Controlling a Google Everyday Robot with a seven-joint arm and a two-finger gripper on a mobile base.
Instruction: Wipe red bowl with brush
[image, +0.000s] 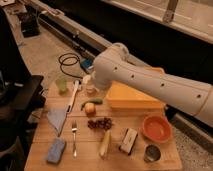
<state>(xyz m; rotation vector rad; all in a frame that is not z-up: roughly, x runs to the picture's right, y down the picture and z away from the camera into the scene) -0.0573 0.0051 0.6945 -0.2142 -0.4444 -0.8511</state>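
Note:
The red bowl (156, 128) sits at the right of the wooden table (125, 160), empty. The brush (73, 97) lies at the left of the table, its thin white handle running from back to front next to a green cup. My white arm (150, 82) reaches in from the right across the yellow tub. My gripper (96, 88) hangs at the arm's end over the back middle of the table, a little right of the brush and far from the bowl. It is mostly hidden by the wrist.
A yellow-orange tub (131, 98) stands behind the bowl. Near the gripper are a small white jar (89, 88), a green cup (61, 85), an apple (90, 108) and grapes (101, 123). Further front lie a grey cloth (56, 119), a fork (75, 136), a blue sponge (56, 150), a banana (105, 145), a black-and-white block (128, 140) and a metal can (151, 153).

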